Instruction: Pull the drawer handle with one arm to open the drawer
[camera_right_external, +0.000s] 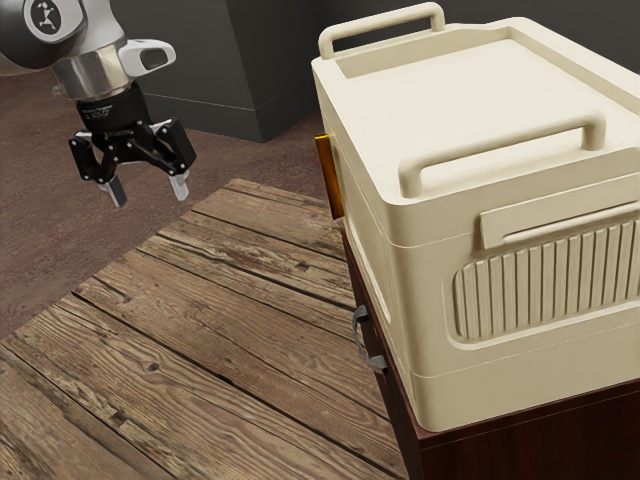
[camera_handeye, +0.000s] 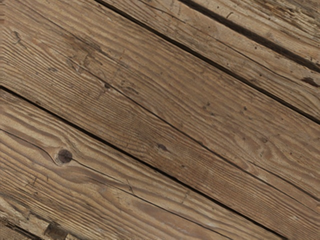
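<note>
My hand (camera_right_external: 150, 196) is wide open. Its two fingers are far apart and point down, and I have hold of nothing. My hand is up above the wooden tabletop (camera_right_external: 200, 330), well apart from the gray handle (camera_right_external: 366, 342). The handle is on the side of the dark red-brown cabinet (camera_right_external: 520, 440), toward the exterior view's left. A big cream box (camera_right_external: 405, 310) sits on top of the cabinet. A thin gold-brown thing (camera_right_external: 328, 178) pokes out beside the box. My wrist view looks at the boards, with dark lines and a round knot (camera_handeye: 65, 156).
</note>
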